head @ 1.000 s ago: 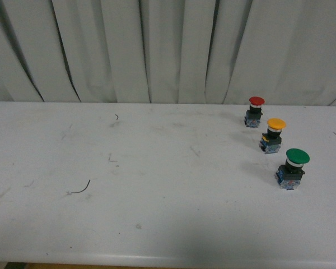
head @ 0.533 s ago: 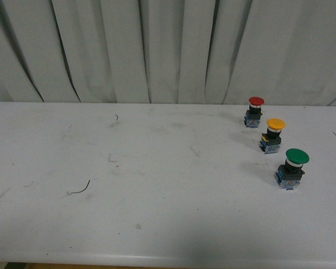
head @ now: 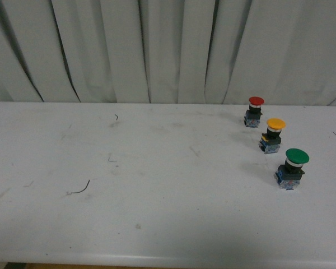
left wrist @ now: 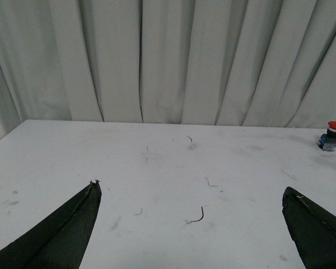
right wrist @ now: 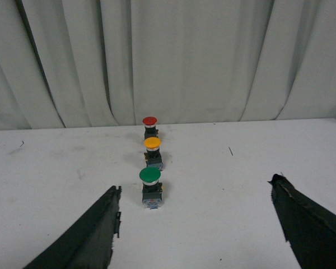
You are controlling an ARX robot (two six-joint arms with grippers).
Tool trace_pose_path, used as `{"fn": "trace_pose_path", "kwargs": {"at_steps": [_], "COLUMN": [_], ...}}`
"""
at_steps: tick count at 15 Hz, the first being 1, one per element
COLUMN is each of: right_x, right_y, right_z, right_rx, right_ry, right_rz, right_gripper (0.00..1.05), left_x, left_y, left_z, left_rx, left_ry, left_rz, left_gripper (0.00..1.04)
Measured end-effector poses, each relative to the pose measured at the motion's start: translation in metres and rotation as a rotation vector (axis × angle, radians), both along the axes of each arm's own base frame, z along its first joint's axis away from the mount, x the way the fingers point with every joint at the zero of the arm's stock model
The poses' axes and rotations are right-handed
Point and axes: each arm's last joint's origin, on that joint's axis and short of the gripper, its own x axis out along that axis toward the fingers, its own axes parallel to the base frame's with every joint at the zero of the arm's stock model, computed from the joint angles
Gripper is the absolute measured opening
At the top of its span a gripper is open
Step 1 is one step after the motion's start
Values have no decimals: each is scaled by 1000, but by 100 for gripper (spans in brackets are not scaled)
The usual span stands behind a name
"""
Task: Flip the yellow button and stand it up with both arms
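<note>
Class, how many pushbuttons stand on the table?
3, in a row at the table's right: red button farthest back, yellow button in the middle, green button nearest. None looks hidden.

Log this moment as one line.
yellow button: upright, cap up, untouched | left gripper: open, empty | right gripper: open, empty

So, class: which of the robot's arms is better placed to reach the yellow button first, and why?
The right. Its open gripper faces the yellow button, standing mid-row on the table's right side. The left gripper is open too, but its camera shows only the red button.
</note>
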Motion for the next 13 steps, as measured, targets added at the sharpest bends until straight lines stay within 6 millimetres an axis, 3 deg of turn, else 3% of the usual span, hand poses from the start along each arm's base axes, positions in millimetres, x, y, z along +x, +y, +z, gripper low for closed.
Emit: {"fn": "trace_pose_path", "kwargs": {"at_steps": [1, 13], "right_x": [0, 0], "right_y": [0, 0], "right_z": [0, 0], "right_rx": [0, 0], "right_ry": [0, 0], "right_rz": [0, 0], "right_gripper": [99, 98], "left_x": [0, 0], "left_y": [0, 0], "left_z": [0, 0], "left_rx": [0, 0], "left_ry": [0, 0], "left_rz": [0, 0], "left_gripper": [98, 98]}}
